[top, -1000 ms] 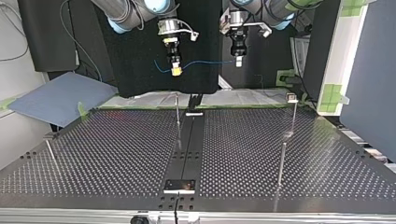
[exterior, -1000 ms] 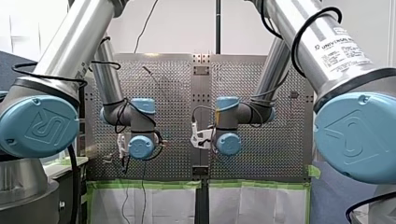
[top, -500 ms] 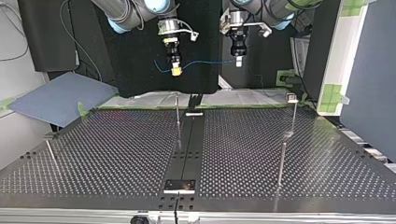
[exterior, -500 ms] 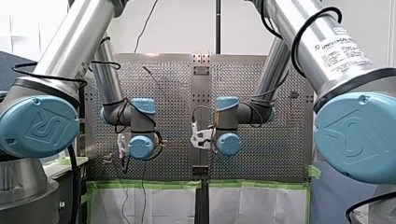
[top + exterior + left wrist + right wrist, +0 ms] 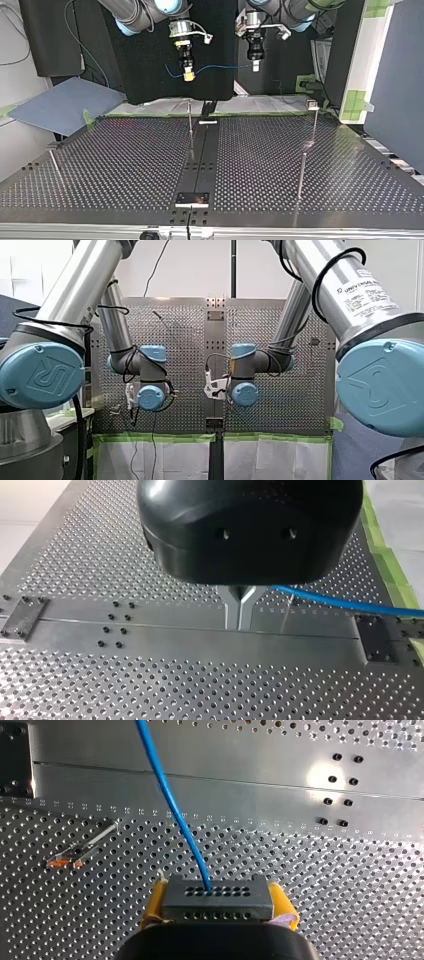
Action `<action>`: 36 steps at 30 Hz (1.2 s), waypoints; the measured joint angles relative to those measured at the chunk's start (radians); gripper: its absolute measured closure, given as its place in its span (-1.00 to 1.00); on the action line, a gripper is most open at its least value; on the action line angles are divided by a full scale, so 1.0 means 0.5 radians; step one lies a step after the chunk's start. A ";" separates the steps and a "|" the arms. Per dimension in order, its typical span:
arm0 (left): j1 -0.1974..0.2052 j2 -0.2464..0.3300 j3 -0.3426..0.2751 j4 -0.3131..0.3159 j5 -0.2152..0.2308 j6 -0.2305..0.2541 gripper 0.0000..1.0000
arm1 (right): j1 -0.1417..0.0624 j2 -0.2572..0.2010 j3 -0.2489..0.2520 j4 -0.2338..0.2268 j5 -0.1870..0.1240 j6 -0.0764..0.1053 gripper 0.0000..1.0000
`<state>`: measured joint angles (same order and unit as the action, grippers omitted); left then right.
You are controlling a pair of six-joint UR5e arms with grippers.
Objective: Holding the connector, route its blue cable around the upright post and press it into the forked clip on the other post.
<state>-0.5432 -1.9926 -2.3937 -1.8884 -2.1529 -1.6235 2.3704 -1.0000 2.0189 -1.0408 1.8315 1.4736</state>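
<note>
Blue cable [image 5: 170, 805], grey connector [image 5: 217, 897], yellow pads [image 5: 154, 905]; table [image 5: 350, 885] apparently silver, dotted.

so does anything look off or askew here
nothing stands out: the connector sits square in my right arm's jaws, and the blue cable runs across to my left arm's jaws, clear of the posts

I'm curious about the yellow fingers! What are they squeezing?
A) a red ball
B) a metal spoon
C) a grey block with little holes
C: the right wrist view shows a grey rectangular connector with rows of holes clamped between my right gripper's yellow pads.
</note>
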 joint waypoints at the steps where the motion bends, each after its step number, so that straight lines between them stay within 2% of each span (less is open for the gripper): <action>1: 0.002 0.000 -0.001 0.002 0.000 0.001 1.00 | 0.005 0.005 0.002 -0.001 -0.001 0.000 1.00; 8: 0.005 -0.001 -0.003 0.006 0.000 0.004 1.00 | 0.027 0.052 0.007 -0.005 -0.006 -0.001 1.00; 36: 0.006 -0.001 -0.004 0.006 0.000 0.004 1.00 | 0.028 0.056 0.008 -0.005 -0.006 -0.001 1.00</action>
<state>-0.5403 -1.9931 -2.3957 -1.8855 -2.1528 -1.6213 2.3845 -0.9720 2.0227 -1.0433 1.8286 1.4729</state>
